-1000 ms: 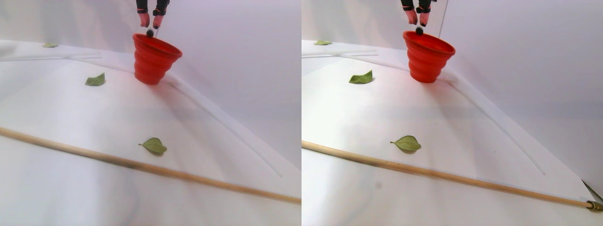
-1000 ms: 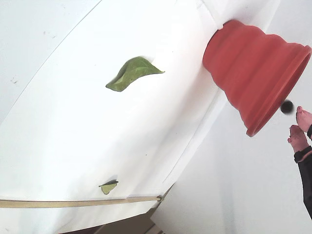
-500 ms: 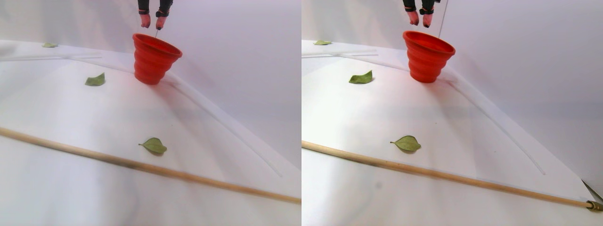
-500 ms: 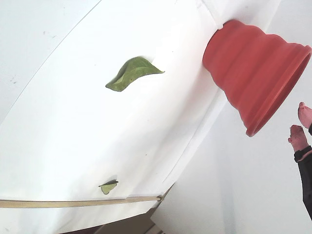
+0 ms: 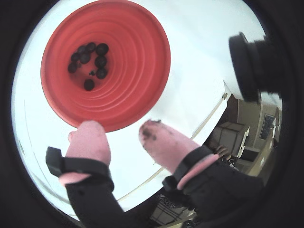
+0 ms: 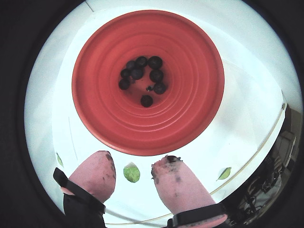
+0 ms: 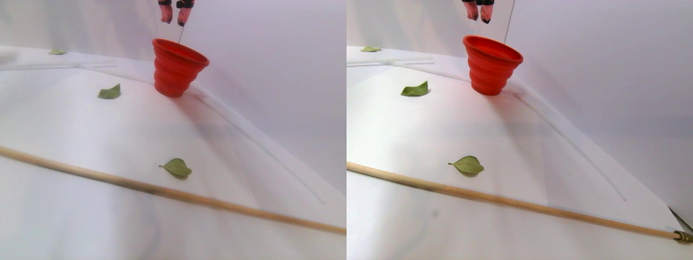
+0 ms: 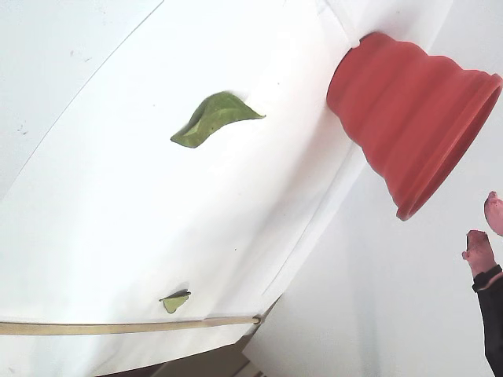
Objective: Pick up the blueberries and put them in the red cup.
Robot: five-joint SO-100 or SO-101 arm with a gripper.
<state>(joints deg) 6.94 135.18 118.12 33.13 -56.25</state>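
Note:
The red cup point(image 7: 174, 70) stands upright at the far end of the white sheet, ribbed and widening to its rim. Both wrist views look down into the red cup point(image 5: 128, 71) point(image 6: 190, 95), where several blueberries point(image 5: 100, 61) point(image 6: 156, 75) lie clustered on the bottom. My gripper point(image 7: 174, 16) hangs well above the rim, apart from it. Its pink fingertips point(image 6: 102, 171) are stained dark. The gripper point(image 5: 118, 128) point(image 6: 137, 160) is open with nothing between its tips. In the fixed view the cup point(image 8: 409, 102) appears tilted, with the gripper point(image 8: 486, 226) at the right edge.
Three green leaves point(image 7: 110, 92) point(image 7: 176, 167) point(image 7: 57, 52) lie on the sheet. A long wooden stick point(image 7: 162, 190) crosses the near part of the sheet. A black camera body point(image 5: 251, 61) shows at the right of a wrist view. White walls stand behind the cup.
One second ago a blueberry was falling from the open fingertips just above the cup rim; it is now gone from sight there. The gripper has risen higher above the cup.

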